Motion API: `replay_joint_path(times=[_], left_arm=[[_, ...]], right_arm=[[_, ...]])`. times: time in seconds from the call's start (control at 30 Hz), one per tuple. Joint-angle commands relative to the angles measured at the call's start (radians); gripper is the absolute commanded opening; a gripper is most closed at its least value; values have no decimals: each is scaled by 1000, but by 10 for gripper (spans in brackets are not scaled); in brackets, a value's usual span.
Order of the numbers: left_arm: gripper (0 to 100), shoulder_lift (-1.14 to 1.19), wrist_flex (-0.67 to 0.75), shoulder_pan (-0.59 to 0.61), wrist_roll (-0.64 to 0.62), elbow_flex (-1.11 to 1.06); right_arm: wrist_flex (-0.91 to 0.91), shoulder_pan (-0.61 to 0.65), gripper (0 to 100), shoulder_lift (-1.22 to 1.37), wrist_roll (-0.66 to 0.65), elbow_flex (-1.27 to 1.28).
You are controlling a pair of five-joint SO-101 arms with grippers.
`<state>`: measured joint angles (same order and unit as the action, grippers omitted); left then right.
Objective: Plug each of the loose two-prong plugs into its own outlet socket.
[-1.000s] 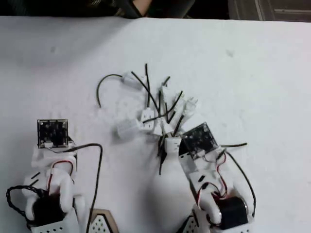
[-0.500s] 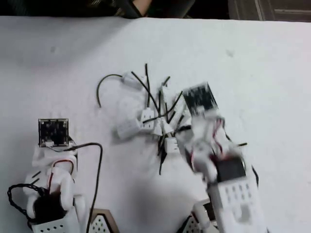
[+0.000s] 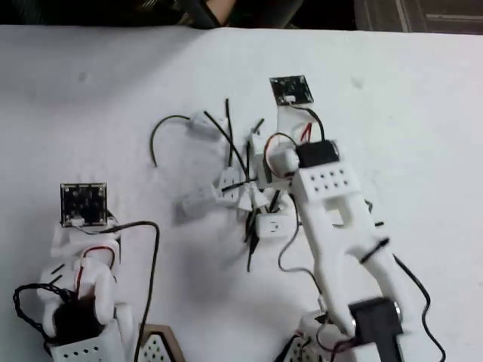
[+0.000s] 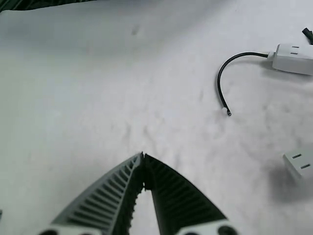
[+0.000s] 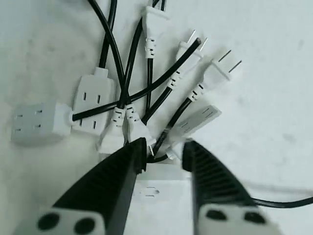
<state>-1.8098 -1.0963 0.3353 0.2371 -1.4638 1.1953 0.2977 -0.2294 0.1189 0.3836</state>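
Note:
A tangle of white two-prong plugs and outlet sockets on short black cords (image 3: 241, 177) lies mid-table. My right arm (image 3: 324, 188) stretches over it. My right gripper (image 5: 165, 147) hangs open just above the pile, no plug between its fingers, with a white socket (image 5: 156, 188) under it. Beyond it lie three loose plugs (image 5: 222, 68), (image 5: 188, 49), (image 5: 151, 19) and sockets (image 5: 36, 125), (image 5: 93, 100), (image 5: 195, 120). My left gripper (image 4: 143, 157) is shut and holds nothing, low over bare table at the near left. A corded socket (image 4: 293, 58) lies ahead of it.
The table (image 3: 90, 90) is covered in white cloth. Another socket (image 4: 301, 164) sits beside the left gripper's path. My left arm (image 3: 83, 256) rests near the front edge. A pale perforated piece (image 3: 155, 347) lies at the front edge between the arms.
My right arm has swung out from the front edge, away from me, and now reaches over the pile of plugs. The left arm has stayed put.

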Motion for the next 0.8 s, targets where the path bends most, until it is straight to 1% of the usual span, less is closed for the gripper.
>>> replay_joint_path(times=[0.0, 0.03, 0.1, 0.33, 0.47, 0.77], left_arm=[[24, -12, 20, 8, -5, 5], [24, -12, 20, 8, -3, 5], [24, -12, 20, 7, -3, 5], [24, -12, 21, 4, -2, -5], [24, -12, 44, 4, -2, -17], [24, -12, 49, 4, -2, -21]], right_arm=[[-4, 19, 314, 68, 132, -68], [1, 30, 334, 88, 152, -74], [1, 59, 332, 116, 161, -75], [-22, 166, 252, 139, 166, -75], [-61, 151, 245, 160, 160, -72], [-54, 131, 244, 357, 157, -130]])
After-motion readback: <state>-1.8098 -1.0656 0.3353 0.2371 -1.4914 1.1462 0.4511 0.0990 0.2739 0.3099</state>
